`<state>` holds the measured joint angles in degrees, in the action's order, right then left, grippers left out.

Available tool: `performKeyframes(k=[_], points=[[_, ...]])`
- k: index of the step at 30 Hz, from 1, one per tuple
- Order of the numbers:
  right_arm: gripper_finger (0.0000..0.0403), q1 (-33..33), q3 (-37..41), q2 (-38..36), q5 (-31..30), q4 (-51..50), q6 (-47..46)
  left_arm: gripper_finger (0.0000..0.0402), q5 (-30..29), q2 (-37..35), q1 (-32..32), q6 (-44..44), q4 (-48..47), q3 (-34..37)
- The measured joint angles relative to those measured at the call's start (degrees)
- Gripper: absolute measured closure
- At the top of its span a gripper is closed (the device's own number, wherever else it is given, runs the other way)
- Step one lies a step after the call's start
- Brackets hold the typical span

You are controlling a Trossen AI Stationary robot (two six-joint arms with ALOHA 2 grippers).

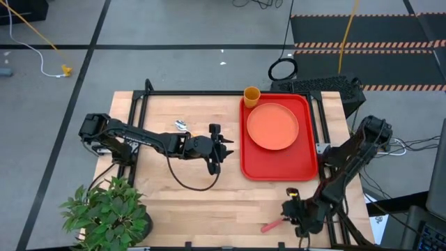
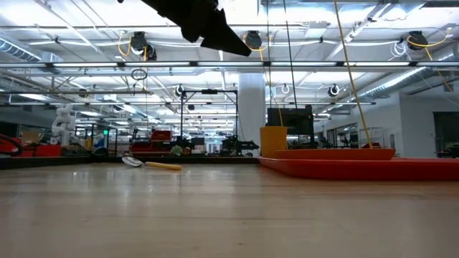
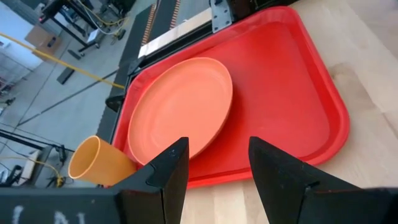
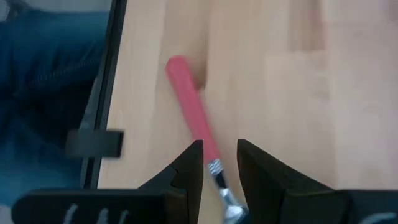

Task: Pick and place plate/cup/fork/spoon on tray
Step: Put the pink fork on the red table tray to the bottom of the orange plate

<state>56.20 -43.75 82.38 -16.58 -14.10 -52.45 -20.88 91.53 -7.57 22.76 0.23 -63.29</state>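
R tool spread astride fork; L tool spread, empty, nr tray

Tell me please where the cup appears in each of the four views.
High view: the cup stands at the tray's far left corner, beside the plate.
Low view: the cup stands right of centre, behind the tray rim.
Left wrist view: the cup shows at lower left, next to the plate.
Right wrist view: not in it.
Shared landmark: the tray.
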Motion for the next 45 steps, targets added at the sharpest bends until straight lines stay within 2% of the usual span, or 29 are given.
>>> performKeyframes(k=[4, 11, 19, 25, 29, 36, 40, 45], points=[[0.0312, 2.5, 0.0, 3.4, -0.3, 2.8, 3.1, 0.0231, 0.0, 0.0, -0.4, -1.5, 0.0, 0.0], [0.0310, 3.5, 0.0, 6.6, -4.6, 4.7, 8.6, 0.0231, -0.1, 0.0, -1.2, -3.2, -0.4, 0.0], [0.0285, 3.5, 0.4, 6.6, -4.6, 4.5, 11.2, 0.0231, -0.1, 0.0, -1.7, -3.8, -1.7, 0.0], [0.0277, 3.5, 4.3, 6.6, -2.8, 6.7, 11.3, 0.0231, -0.1, 0.0, -1.7, -3.8, -1.8, 0.0], [0.0301, 3.5, 6.0, 6.4, -1.8, 9.1, 11.7, 0.0231, -0.1, 0.0, -1.7, -3.8, -1.8, 0.0], [0.0389, 3.2, 6.4, 6.0, -2.0, 9.7, 13.3, 0.0231, -0.1, 0.0, -1.6, -3.5, -1.3, 0.0], [0.0386, 2.6, 5.6, 4.6, -2.5, 9.7, 12.9, 0.0231, -0.1, 0.0, -1.6, -3.5, 0.0, 0.0], [0.0393, 2.3, 3.1, 1.1, -9.3, 10.2, 18.7, 0.0231, -0.1, 0.0, -1.6, -3.5, 0.7, 0.0]])
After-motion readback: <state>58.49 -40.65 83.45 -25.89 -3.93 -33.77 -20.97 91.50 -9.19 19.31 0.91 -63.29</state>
